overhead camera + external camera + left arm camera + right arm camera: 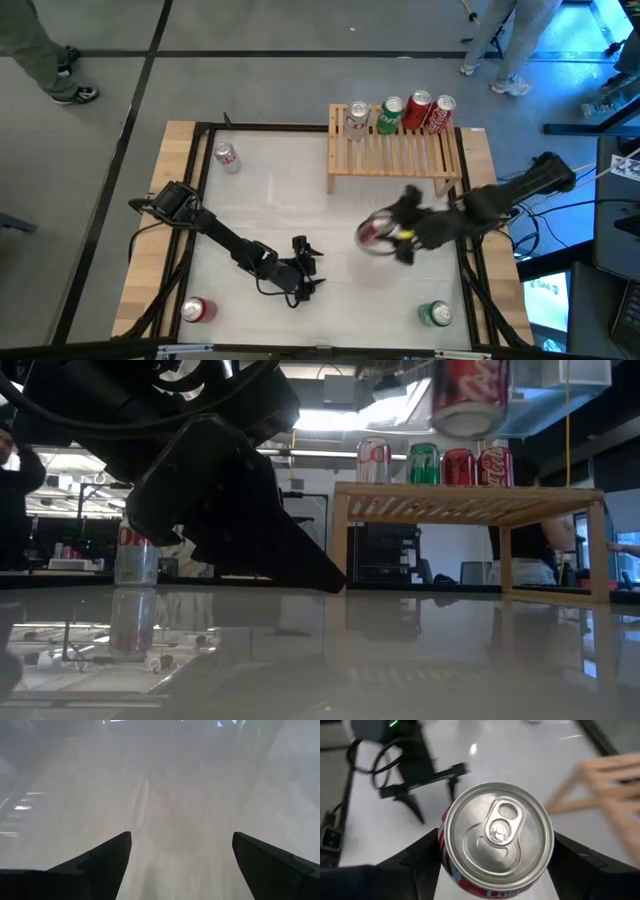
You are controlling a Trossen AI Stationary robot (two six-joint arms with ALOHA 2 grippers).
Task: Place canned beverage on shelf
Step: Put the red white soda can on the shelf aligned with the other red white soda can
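- Red-and-silver can [497, 837] sat clamped between the two dark fingers of the right gripper [385, 237], one finger on each side of its body.
- In the low view the can [470, 398] hung upright, well clear of the table, its long axis vertical and its base higher than the tops of the cans on the shelf [470, 503].
- In the right wrist view its lid faced the camera, pull tab showing, so the lid end pointed back toward the wrist.
- From above, the held can [372, 234] was over the white table [280, 200], in front of the shelf [395, 155] and apart from its near edge.
- Light-wood slats of the shelf ran front to back, and four cans stood upright in a row along its far edge: a silver can [358, 117], a green can [390, 115] and two red cans [417, 110] [440, 114].
- Three more cans stood on the table: a silver one [227, 157] near the far left corner, a red one [195, 310] at the near left, a green one [435, 314] at the near right.
- Left gripper [305, 268] hung low over the near middle of the table, its fingers [100, 862] spread wide with nothing between them.
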